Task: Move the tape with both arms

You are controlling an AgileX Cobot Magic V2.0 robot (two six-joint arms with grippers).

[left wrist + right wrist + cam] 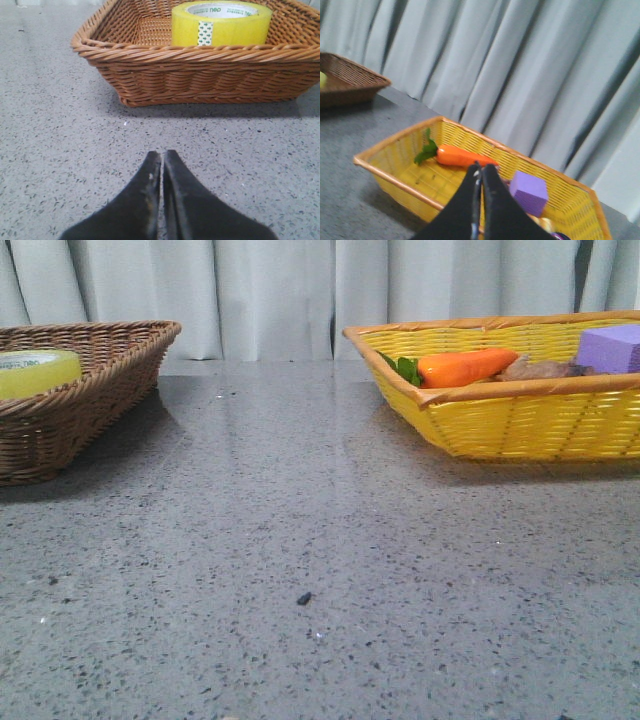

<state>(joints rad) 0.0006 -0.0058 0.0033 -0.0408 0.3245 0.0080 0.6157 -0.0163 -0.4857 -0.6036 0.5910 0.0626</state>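
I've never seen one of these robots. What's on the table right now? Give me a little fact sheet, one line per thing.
tape: yellow roll, lying flat inside the brown basket
brown basket: wicker, on the table's left side
yellow basket: on the right, holds a carrot and a purple block
left gripper: shut, empty, low over the table, facing the brown basket
right gripper: shut, empty, above the yellow basket

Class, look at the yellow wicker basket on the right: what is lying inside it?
Inside the yellow wicker basket lie an orange carrot with green leaves, a purple block and a brownish item between them. The basket's front wall hides their lower parts and the floor.
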